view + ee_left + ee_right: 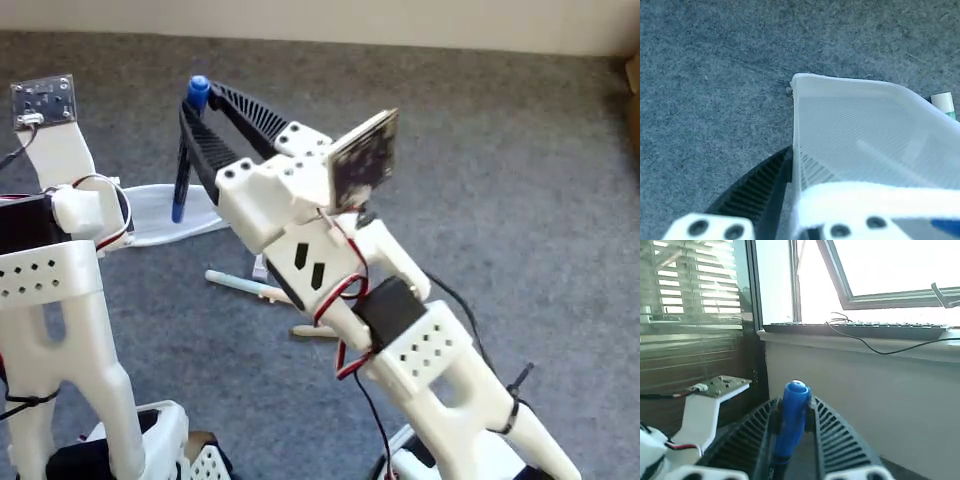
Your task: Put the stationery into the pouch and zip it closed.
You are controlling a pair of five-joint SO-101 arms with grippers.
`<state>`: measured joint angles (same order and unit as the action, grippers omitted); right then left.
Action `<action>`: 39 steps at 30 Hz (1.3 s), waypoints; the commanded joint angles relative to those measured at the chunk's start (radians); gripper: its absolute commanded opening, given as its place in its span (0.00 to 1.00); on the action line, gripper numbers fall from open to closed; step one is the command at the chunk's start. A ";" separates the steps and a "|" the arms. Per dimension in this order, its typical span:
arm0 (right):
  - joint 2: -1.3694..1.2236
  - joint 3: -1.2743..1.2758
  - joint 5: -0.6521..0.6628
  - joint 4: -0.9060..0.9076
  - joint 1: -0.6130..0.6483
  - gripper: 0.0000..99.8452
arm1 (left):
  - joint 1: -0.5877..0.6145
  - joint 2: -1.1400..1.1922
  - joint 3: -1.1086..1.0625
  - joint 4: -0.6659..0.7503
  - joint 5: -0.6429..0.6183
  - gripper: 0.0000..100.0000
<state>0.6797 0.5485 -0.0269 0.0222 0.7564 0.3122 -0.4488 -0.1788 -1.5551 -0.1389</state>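
Pen upright in right claw, lower end near pouch.

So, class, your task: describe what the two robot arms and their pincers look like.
Left arm and right arm are white plastic shells with perforated panels, black motors and thin red and black cables. The right pincer has black ribbed tapering fingers. Each wrist carries a small camera board.
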 commanded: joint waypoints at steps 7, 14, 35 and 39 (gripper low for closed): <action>0.018 0.180 0.150 -0.252 0.010 0.00 | -0.025 0.030 0.001 0.006 -0.012 0.01; 0.018 0.266 0.155 -0.251 0.013 0.00 | -0.025 0.030 0.001 0.005 -0.012 0.01; 0.016 0.412 0.157 -0.243 0.097 0.01 | -0.025 0.030 0.001 0.006 -0.012 0.01; 0.016 0.412 0.158 -0.242 0.096 0.01 | -0.025 0.028 0.001 0.006 -0.012 0.01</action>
<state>0.6797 0.9705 0.1189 -0.2110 0.8500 0.3122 -0.4427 -0.1788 -1.5551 -0.1389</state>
